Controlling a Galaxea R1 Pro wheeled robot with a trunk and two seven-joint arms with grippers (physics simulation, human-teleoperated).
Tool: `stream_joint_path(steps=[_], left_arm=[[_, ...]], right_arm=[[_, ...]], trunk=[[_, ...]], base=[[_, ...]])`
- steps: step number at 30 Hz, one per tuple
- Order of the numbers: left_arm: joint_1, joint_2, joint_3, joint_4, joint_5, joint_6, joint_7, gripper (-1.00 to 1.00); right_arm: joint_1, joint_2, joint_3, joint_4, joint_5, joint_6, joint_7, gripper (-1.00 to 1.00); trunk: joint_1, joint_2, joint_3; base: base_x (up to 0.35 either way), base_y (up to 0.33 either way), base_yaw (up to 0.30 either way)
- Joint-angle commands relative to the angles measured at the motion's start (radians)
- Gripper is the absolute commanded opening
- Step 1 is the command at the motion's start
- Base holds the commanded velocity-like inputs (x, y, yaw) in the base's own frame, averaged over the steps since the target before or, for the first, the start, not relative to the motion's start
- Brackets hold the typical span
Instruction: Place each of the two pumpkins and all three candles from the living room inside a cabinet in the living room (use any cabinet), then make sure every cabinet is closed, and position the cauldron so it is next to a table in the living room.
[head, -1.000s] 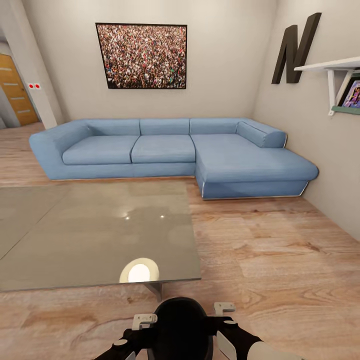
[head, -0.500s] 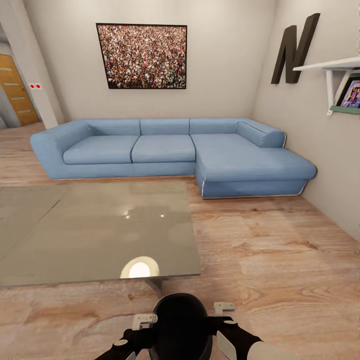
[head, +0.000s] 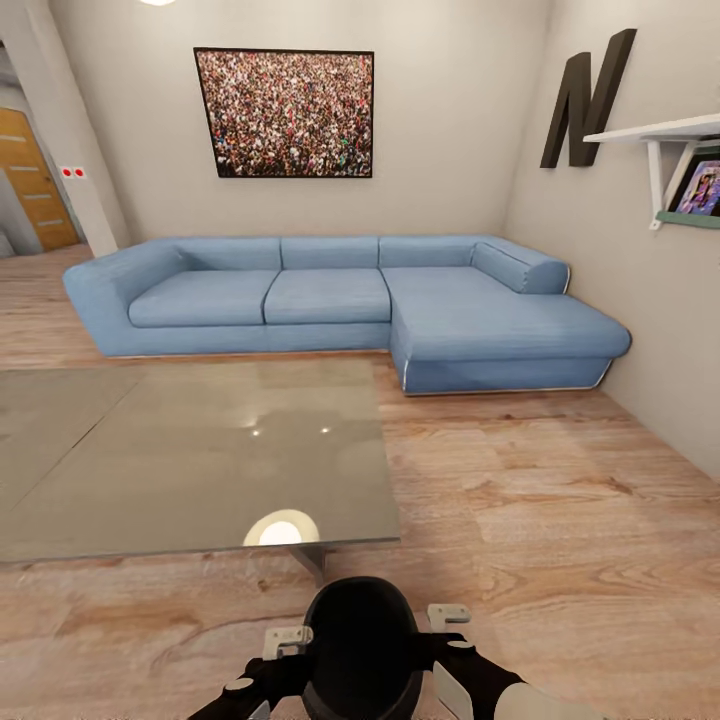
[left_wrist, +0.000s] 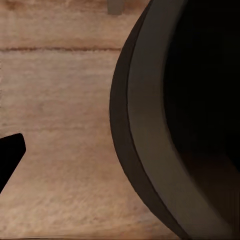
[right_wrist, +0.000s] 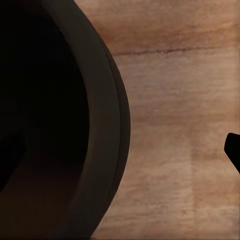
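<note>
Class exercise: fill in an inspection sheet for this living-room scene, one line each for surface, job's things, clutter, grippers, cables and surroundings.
Surface: wooden floor; glossy grey table ahead, its top bare apart from light reflections.
Job's things: black cauldron sits between both arms, just short of the table's near edge; pumpkins, candles, cabinet: nothing seen.
Clutter: nothing seen.
Grippers: left gripper and right gripper flank the cauldron's rim; whether either is shut on it cannot be told.
Cables: nothing seen.
Surroundings: blue corner sofa, crowd picture, letter N, wall shelf.
</note>
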Motion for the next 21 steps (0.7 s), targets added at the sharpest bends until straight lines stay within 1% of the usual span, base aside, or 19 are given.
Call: stream_joint_path(steps=[1, 3, 7, 13, 21], left_arm=[[-0.001, 0.001, 0.001, 0.000, 0.013, -0.002, 0.006, 1.00], [-0.001, 0.001, 0.010, 0.000, 0.018, 0.000, 0.005, 1.00], [-0.001, 0.001, 0.020, 0.000, 0.023, 0.007, 0.005, 1.00], [-0.001, 0.001, 0.024, 0.000, 0.029, 0.013, 0.004, 1.00], [-0.001, 0.002, 0.025, 0.000, 0.029, 0.052, -0.001, 1.00]], right_arm=[[0.000, 0.000, 0.008, -0.002, -0.006, 0.004, -0.006, 1.00], [0.000, 0.000, 0.008, -0.002, -0.006, 0.004, -0.006, 1.00], [0.000, -0.001, 0.008, -0.002, -0.006, 0.004, -0.006, 1.00], [0.000, -0.001, 0.008, -0.002, -0.006, 0.004, -0.006, 1.00], [0.000, 0.000, 0.008, -0.002, -0.006, 0.004, -0.006, 1.00]], trunk=[[0.000, 0.000, -0.001], [0.000, 0.000, -0.001], [-0.016, 0.028, 0.012], [-0.039, 0.070, 0.031], [-0.069, 0.126, 0.056]], base=[[-0.029, 0.000, 0.000], [-0.019, 0.000, 0.000], [-0.006, 0.000, 0.000], [-0.001, 0.000, 0.000], [-0.007, 0.000, 0.000]])
